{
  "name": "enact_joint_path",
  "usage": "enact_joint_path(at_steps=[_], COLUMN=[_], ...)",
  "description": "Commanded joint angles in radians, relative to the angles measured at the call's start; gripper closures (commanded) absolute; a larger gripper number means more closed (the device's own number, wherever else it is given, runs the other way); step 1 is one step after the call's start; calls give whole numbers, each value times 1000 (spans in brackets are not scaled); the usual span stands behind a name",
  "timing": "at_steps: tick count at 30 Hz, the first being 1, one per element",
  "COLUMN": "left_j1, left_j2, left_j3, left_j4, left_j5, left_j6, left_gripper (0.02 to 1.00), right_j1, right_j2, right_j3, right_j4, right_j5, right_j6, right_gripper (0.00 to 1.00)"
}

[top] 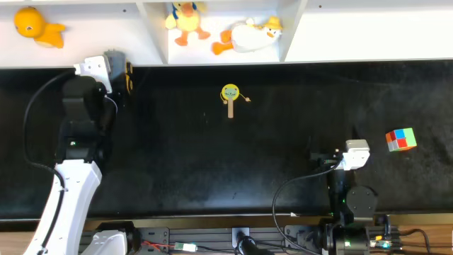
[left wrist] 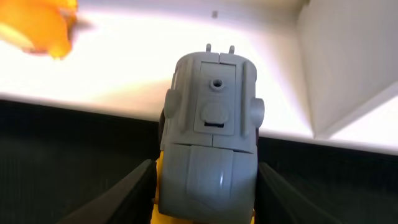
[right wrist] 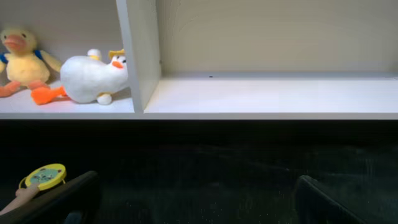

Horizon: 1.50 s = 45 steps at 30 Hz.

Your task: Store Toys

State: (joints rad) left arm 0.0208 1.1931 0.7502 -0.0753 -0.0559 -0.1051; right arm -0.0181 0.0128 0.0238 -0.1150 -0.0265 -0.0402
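My left gripper (top: pixel 120 71) is shut on a grey and yellow robot toy (left wrist: pixel 210 134), held at the front edge of the white shelf's left compartment (top: pixel 78 39). An orange duck (top: pixel 37 27) lies in that compartment. In the middle compartment sit a yellow plush duck (top: pixel 186 20) and a white plush goose (top: pixel 248 35). A small yellow rattle drum on a stick (top: pixel 231 98) lies on the black table. A colourful cube (top: pixel 400 139) rests at the right. My right gripper (right wrist: pixel 193 202) stays well above the table near its base, open and holding nothing.
The shelf's right compartment (right wrist: pixel 273 93) has a bare white floor. White dividers (right wrist: pixel 140 56) separate the compartments. The black table surface (top: pixel 177 156) spreads between the arms. Cables run along the front edge.
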Motion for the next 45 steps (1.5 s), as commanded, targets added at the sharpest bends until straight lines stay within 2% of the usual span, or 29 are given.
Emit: enact_joint_path(at_steps=[1,25,45], left_j1=[-3,-3,16], left_j2=[9,323,402], left_j3=[-2,260,274], left_j4=[63,124,205], left_j5=[9,9,5], left_j6=[-2,-2,-2], left_gripper=[702,728,730], right_j1=[-2,-2,-2], right_j2=[-9,-9,-9], right_j3=[-3,-3,-3], right_j4=[3,3,3], right_j5=[-6,-6,-6], right_j6=[3,3,3], right_gripper=[5,5,5])
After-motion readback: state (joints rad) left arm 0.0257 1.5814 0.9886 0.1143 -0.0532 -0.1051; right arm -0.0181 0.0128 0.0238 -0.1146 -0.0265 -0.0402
